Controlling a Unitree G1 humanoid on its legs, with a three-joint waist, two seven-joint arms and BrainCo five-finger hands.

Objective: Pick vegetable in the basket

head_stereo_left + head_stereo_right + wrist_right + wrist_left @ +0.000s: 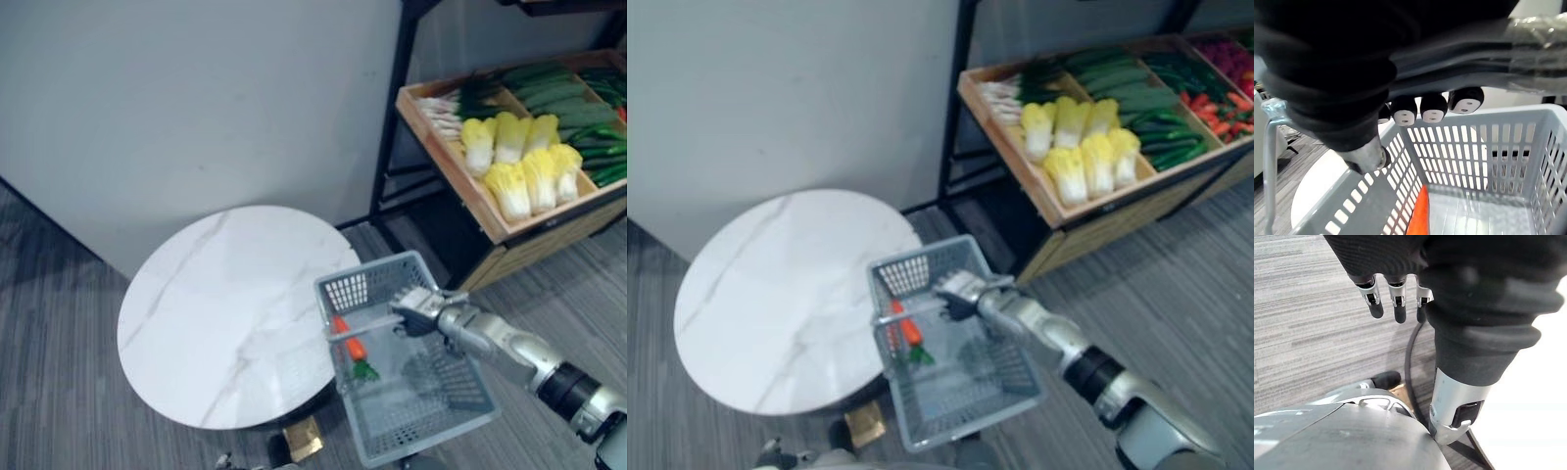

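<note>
A grey plastic basket (pixel 416 433) hangs beside the round table, lifted by its metal handle (pixel 364 332). My right hand (pixel 422 310) is shut on that handle; in the right wrist view the pale-capped fingertips (pixel 1433 108) curl under the handle bars (pixel 1530 54). An orange carrot (pixel 354 346) with a green top lies inside the basket near its left wall, also seen as the carrot (pixel 1418 219) under the hand. My left hand (pixel 1375 297) hangs over the carpet with its fingers straight and nothing in it.
A white marble round table (pixel 220 313) stands left of the basket. At the upper right a wooden shelf crate (pixel 487 217) holds yellow-white cabbages (pixel 524 162), cucumbers (pixel 560 98) and other vegetables. Grey carpet lies between them, a wall behind.
</note>
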